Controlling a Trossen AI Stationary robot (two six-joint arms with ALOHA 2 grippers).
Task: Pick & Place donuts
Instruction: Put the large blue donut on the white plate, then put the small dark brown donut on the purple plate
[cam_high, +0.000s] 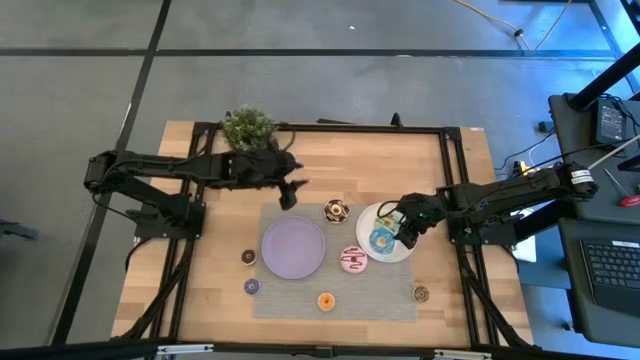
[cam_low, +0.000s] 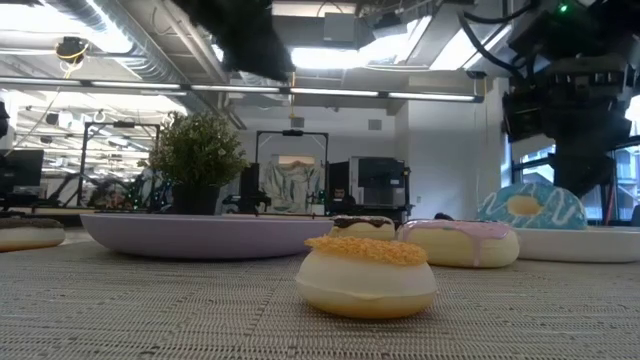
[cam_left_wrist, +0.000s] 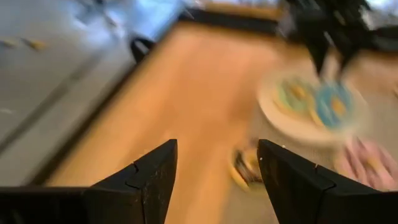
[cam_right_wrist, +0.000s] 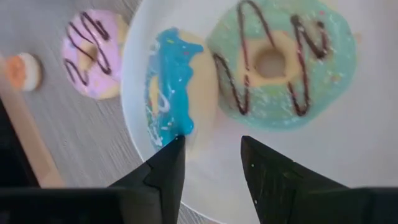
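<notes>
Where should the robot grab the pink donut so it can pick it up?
Best guess: from straight above, pinching one side of the ring, one finger in the hole and one outside. The pink donut lies flat on the mat, hole up, beside the white plate. Take the side facing away from the plate, where there is free room. The right pincer hovers open over that plate, closest.

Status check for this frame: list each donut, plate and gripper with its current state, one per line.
blue donut: on the white plate, tilted on edge.
green donut: flat on the white plate.
pink donut: on the mat, beside the white plate.
chocolate donut: on the mat.
orange mini: on the mat.
lilac plate: no donuts on it.
right gripper: open, over the white plate.
left gripper: open, holding nothing.
</notes>
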